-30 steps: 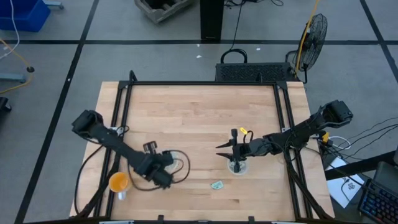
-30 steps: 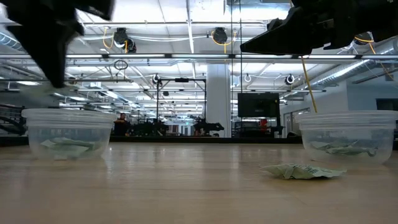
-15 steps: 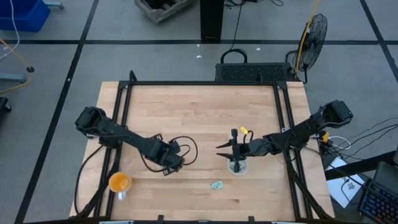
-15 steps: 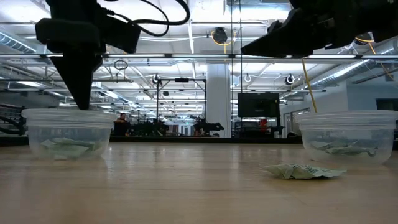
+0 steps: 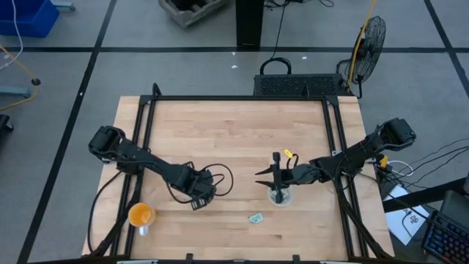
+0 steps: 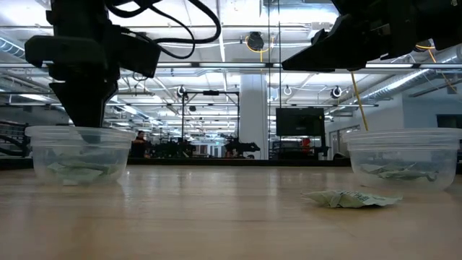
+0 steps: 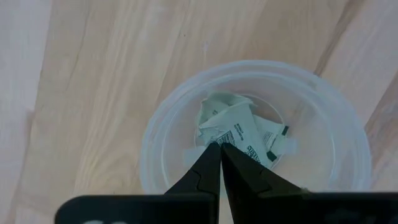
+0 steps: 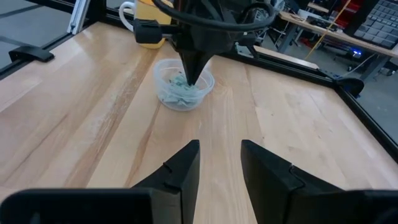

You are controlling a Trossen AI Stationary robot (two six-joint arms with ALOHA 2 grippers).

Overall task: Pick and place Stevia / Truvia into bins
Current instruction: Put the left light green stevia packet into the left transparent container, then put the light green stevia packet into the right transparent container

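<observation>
The left clear cup (image 7: pixel 255 134) (image 6: pixel 78 155) (image 8: pixel 183 84) holds several pale green and white Stevia packets. My left gripper (image 7: pixel 220 147) (image 5: pixel 198 192) points down into it, shut, with one packet (image 7: pixel 235 127) at its tips. The right clear cup (image 6: pixel 404 159) (image 5: pixel 279 196) also holds packets. My right gripper (image 8: pixel 217 155) (image 5: pixel 267 176) hovers open just above and beside it, touching nothing. One crumpled packet (image 5: pixel 255 218) (image 6: pixel 351 198) lies flat on the wood near the table's near edge. My left gripper pinches a white and green packet by its near edge (image 7: pixel 221 140) between the two fingertips, coming from above and pointing down. The packet hangs inside the left cup, above or on the packets lying there; whether it touches them I cannot tell.
An orange cup (image 5: pixel 139 215) (image 8: pixel 149 28) stands near the table's near-left corner, beside the left cup. A black cable (image 5: pixel 220 180) loops above the table by my left gripper. A black frame (image 5: pixel 238 99) rims the table. Bare wood stretches across the far half.
My left gripper has moved from beside the orange cup toward the far and right side until it stood over the left cup, then dropped until its tips were inside the cup's rim. It has stayed shut throughout.
</observation>
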